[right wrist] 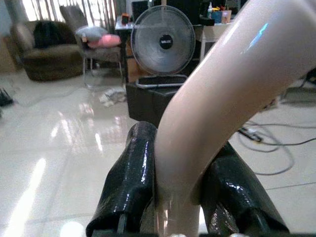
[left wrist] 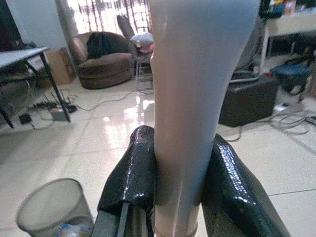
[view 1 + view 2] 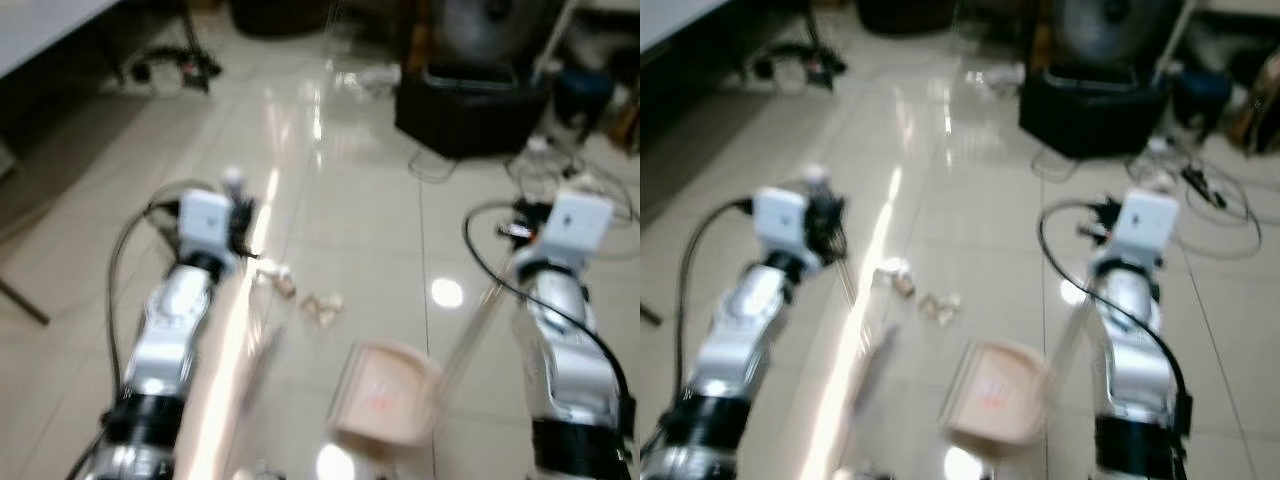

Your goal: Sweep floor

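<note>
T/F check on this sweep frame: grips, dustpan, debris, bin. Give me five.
1. The left gripper is shut on the broom handle. True.
2. The right gripper is open and holds nothing. False: its fingers clamp the dustpan handle.
3. The dustpan is held off the floor between the two arms. True.
4. The scraps of litter are already inside the dustpan. False: they lie on the tiles beyond its edge, apart from it.
5. The mesh waste bin lies tipped over on its side. False: it stands upright, with something in it.
</note>
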Controlling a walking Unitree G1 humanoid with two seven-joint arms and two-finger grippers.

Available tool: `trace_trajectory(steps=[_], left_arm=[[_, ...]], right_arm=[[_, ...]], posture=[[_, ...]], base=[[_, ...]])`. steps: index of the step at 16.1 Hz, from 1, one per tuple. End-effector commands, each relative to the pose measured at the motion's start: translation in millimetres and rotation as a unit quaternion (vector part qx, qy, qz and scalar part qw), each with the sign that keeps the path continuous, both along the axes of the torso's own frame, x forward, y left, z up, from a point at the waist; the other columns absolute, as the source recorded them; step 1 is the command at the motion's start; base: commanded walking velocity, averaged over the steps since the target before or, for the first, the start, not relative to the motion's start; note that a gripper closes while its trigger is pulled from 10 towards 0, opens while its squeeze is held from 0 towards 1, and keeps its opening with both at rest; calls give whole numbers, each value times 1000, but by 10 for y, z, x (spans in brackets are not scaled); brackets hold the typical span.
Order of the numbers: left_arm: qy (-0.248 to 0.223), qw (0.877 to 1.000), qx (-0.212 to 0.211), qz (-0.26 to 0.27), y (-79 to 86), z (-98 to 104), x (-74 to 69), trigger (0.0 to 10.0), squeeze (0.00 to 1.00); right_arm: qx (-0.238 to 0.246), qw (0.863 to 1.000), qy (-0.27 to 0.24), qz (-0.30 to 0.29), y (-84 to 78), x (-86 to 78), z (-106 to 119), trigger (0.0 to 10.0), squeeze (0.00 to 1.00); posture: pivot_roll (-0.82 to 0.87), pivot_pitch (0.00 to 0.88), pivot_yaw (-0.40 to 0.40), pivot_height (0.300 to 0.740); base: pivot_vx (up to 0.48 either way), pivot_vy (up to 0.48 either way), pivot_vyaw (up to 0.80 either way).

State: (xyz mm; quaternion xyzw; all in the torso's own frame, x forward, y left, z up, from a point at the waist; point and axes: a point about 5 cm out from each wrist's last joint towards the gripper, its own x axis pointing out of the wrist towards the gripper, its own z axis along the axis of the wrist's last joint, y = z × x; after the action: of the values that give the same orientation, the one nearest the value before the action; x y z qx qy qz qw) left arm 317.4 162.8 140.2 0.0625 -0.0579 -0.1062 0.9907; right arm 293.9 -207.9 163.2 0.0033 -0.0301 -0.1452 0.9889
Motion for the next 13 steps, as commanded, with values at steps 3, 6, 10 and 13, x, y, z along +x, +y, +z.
trace_trajectory(steps=[3, 6, 10, 13], left_arm=[[-24, 999, -6, -26, -152, 115, 50, 10000, 0], [-25, 999, -5, -24, -157, 118, 68, 10000, 0], [-24, 999, -6, -24, -171, 103, 77, 10000, 0], [-24, 1000, 0, -20, -148, 104, 95, 10000, 0]], right_arm=[[-7, 1000, -18, -22, -99, -31, 65, 10000, 0], [1, 999, -23, -27, -119, -25, 68, 10000, 0], [19, 999, -25, -29, -145, -38, 53, 10000, 0], [3, 1000, -20, -13, -115, -8, 50, 10000, 0]], posture=[[-25, 67, 46, 740], [-29, 70, 50, 740], [-29, 71, 53, 740], [-28, 71, 52, 740]], base=[[409, 0, 0], [411, 0, 0], [418, 0, -378], [417, 0, 0]])
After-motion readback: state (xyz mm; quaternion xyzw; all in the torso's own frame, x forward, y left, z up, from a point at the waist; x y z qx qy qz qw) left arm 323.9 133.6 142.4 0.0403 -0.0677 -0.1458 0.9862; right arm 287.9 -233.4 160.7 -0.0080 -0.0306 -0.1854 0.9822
